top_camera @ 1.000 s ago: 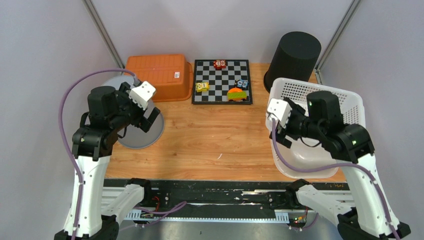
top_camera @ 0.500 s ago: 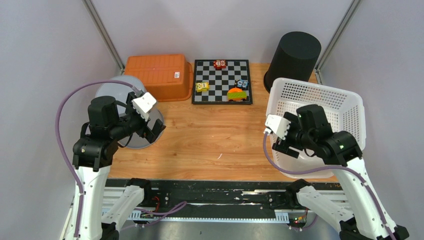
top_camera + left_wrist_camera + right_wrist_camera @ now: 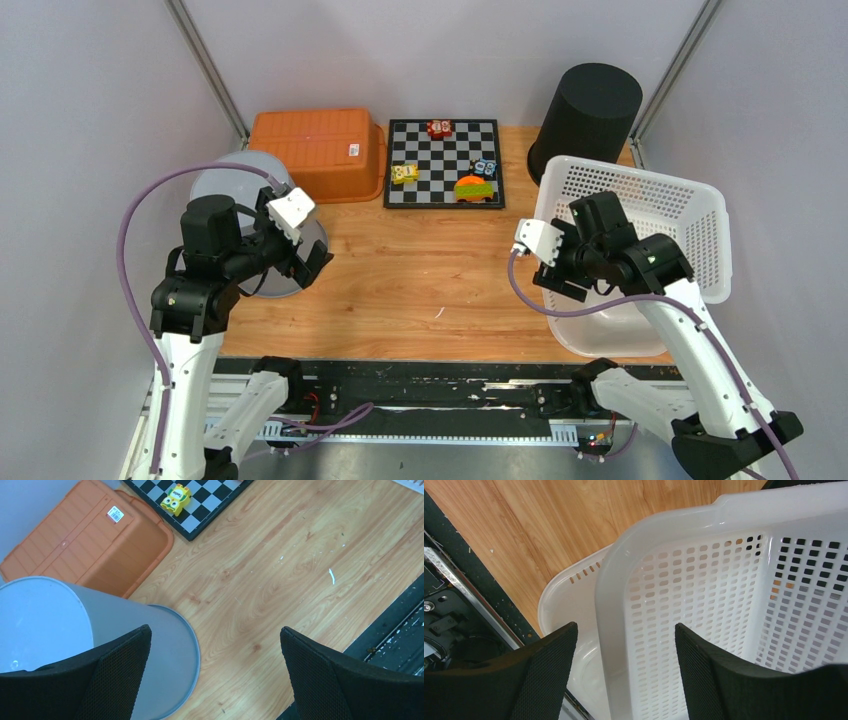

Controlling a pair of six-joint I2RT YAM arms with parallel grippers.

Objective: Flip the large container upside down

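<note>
1. Now, the white basket [image 3: 690, 215] sits at the right edge of the counter [image 3: 430, 260], its long axis running far to near. It looks tipped, and nothing shows inside it.
2. The right end effector [image 3: 624, 680] is at its near-left corner, jaws apart. The rim passes between the fingers, not clamped.
3. That arm is far nearer, so I judge the flip is its job.
4. The left end effector [image 3: 215, 680] hangs wide open and empty over the grey bin [image 3: 45, 620], well apart from the basket.
</note>
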